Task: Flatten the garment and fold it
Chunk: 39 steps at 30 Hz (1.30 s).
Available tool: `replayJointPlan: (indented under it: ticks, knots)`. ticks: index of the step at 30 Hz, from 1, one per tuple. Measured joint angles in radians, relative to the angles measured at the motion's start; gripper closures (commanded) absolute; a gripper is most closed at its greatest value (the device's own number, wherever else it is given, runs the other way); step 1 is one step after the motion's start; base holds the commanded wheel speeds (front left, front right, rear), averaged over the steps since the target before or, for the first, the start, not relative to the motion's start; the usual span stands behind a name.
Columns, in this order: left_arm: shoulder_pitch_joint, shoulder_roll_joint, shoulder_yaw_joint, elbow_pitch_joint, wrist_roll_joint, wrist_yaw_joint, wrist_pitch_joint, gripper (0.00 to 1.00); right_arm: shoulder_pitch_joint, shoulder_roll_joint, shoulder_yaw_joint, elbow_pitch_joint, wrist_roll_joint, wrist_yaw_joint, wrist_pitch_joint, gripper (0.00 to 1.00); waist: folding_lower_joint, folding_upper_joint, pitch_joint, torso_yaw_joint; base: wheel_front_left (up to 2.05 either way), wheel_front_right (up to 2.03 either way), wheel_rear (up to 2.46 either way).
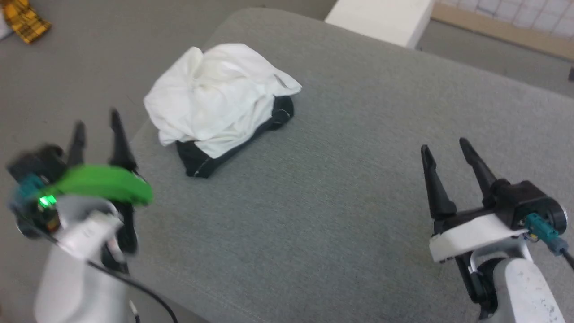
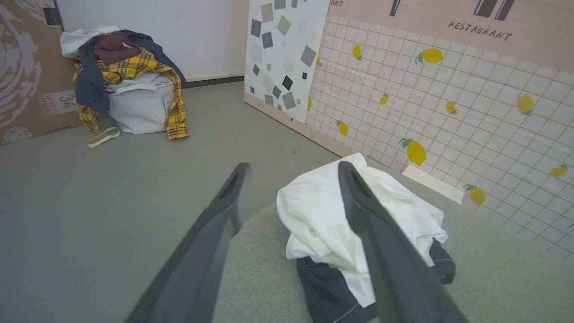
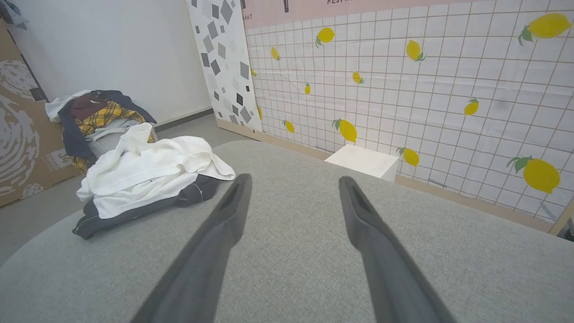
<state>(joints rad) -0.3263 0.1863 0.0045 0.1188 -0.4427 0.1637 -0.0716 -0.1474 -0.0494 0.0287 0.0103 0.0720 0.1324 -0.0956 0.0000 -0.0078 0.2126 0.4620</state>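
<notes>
Grey surface, perhaps padded; lemon-tiled wall

The left gripper is hovering at the lower left of the head view, its two dark fingers standing apart and pointing up (its wrist is looking blurred). The right gripper is hovering at the lower right, fingers likewise parted, its pale forearm rising from below.

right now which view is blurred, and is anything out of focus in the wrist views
Head view: the left gripper is smeared with blur, while the right gripper and the garment are sharp. Left wrist view: its fingers look soft near the lens, but the garment stays crisp. Right wrist view: the fingers are soft too; the light is even, with no glare.
</notes>
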Motion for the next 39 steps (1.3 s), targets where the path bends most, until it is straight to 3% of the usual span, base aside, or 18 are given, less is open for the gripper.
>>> replayJointPlan:
  ticks: [6, 12, 19, 25, 30, 31, 32, 33, 36, 39]
  knots:
    - [-0.19, 0.08, 0.071, 0.061, -0.09, -0.003, 0.113, 0.0, -0.062, 0.0, 0.007, -0.015, -0.002, 0.0, -0.003, 0.0, 0.0001, 0.0, 0.091, -0.07, 0.0, 0.0, 0.0]
    - [-0.279, 0.171, 0.097, 0.144, -0.139, 0.007, 0.325, 0.0, -0.116, 0.0, 0.022, -0.004, 0.005, 0.0, -0.029, 0.0, 0.0002, 0.0, 0.183, -0.166, 0.0, 0.0, 0.0]
    - [-0.275, 0.216, 0.139, 0.187, -0.209, 0.12, 0.607, 0.0, -0.149, 0.0, 0.023, 0.027, 0.018, 0.0, -0.064, 0.0, 0.0002, 0.0, 0.285, -0.265, 0.0, 0.0, 0.0]
    - [-0.189, 0.217, 0.189, 0.134, -0.263, 0.225, 0.746, 0.0, -0.165, 0.0, 0.017, 0.044, 0.024, 0.0, -0.081, 0.0, 0.0002, 0.0, 0.356, -0.328, 0.0, 0.0, 0.0]
    - [-0.16, 0.23, 0.224, 0.07, -0.3, 0.256, 0.823, 0.0, -0.182, 0.001, 0.019, 0.047, 0.026, 0.0, -0.091, 0.0, 0.0, 0.0, 0.39, -0.36, 0.0, 0.0, 0.0]
    - [-0.153, 0.233, 0.23, 0.059, -0.311, 0.259, 0.838, 0.4, -0.183, 0.001, 0.022, 0.049, 0.026, 0.0, -0.094, 0.0, 0.0, 0.0, 0.392, -0.364, 0.0, 0.0, 0.0]
    - [-0.147, 0.234, 0.235, 0.049, -0.321, 0.258, 0.845, 0.62, -0.184, 0.001, 0.024, 0.053, 0.027, 0.0, -0.096, 0.0, 0.0, 0.0, 0.39, -0.366, 0.0, 0.0, 0.0]
    - [-0.139, 0.234, 0.237, 0.042, -0.324, 0.253, 0.844, 1.0, -0.185, 0.001, 0.025, 0.056, 0.028, 0.0, -0.098, 0.0, 0.0, 0.0, 0.387, -0.366, 0.0, 0.0, 0.0]
    - [-0.103, 0.23, 0.233, 0.031, -0.312, 0.213, 0.773, 1.0, -0.185, 0.001, 0.022, 0.075, 0.033, 0.0, -0.099, 0.0, 0.0, 0.0, 0.367, -0.367, 0.0, 0.0, 0.0]
    - [-0.089, 0.219, 0.223, 0.035, -0.256, 0.168, 0.63, 1.0, -0.181, 0.001, 0.016, 0.096, 0.035, 0.0, -0.104, 0.0, 0.0001, 0.0, 0.337, -0.365, 0.0, 0.0, 0.0]
